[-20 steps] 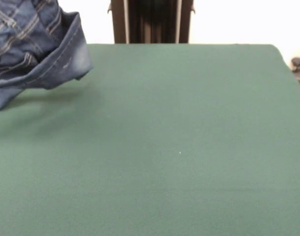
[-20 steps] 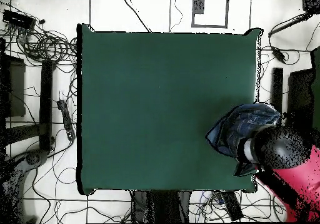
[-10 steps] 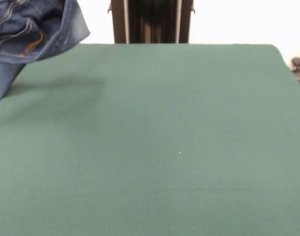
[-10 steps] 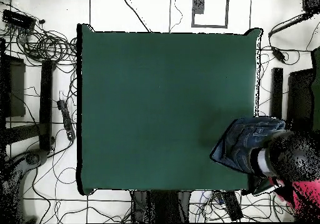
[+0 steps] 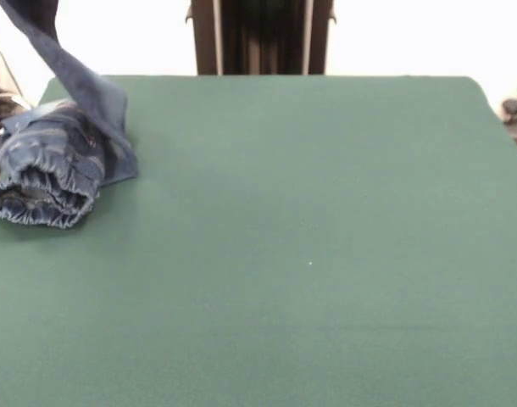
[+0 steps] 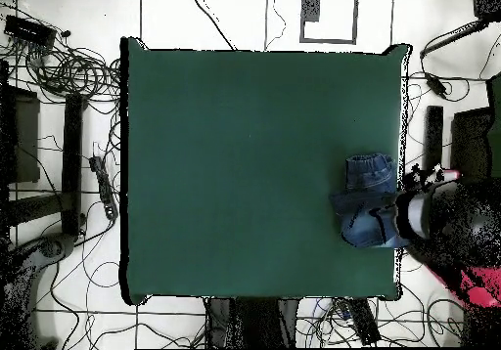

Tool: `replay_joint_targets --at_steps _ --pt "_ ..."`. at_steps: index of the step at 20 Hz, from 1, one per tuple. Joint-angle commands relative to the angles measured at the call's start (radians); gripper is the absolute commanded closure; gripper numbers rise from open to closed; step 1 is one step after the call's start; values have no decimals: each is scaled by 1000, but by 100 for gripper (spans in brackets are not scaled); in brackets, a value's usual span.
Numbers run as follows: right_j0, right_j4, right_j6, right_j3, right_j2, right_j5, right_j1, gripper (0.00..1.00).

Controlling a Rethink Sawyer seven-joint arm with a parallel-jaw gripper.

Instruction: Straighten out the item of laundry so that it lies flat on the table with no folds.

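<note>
Jeans bunched on the surface below the gripper, one strip raised, likely for unfolding; gripper state: closed, holding the raised strip

Matt cloth on matt cloth.

Blue denim jeans: woven cotton look, dull, faded to pale patches along the rolled, gathered edge, rumpled and creased, with a darker strip of the same denim rising off the heap toward the upper corner in the front view. Worktop covered in plain dark green fabric, flat, even and without sheen, no visible weave or wrinkle. Arm at the edge of the overhead view with hard, smooth casing, black and red, faintly shiny like moulded plastic. Pale tiled floor around, smooth, strewn with thin black cables of rubbery look.
</note>
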Motion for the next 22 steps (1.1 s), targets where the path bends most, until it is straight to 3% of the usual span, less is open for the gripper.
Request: replay_joint_targets --at_steps 1,8,13,16,22 --pt "16 60 103 87 209 29 33 100" --pt "-128 -1 -112 91 265 46 -7 100" --pt "-178 -31 -144 109 323 -23 -3 100" --pt "-174 -34 -105 136 343 -53 -8 100" --pt "-99 -23 81 152 320 -74 5 100"
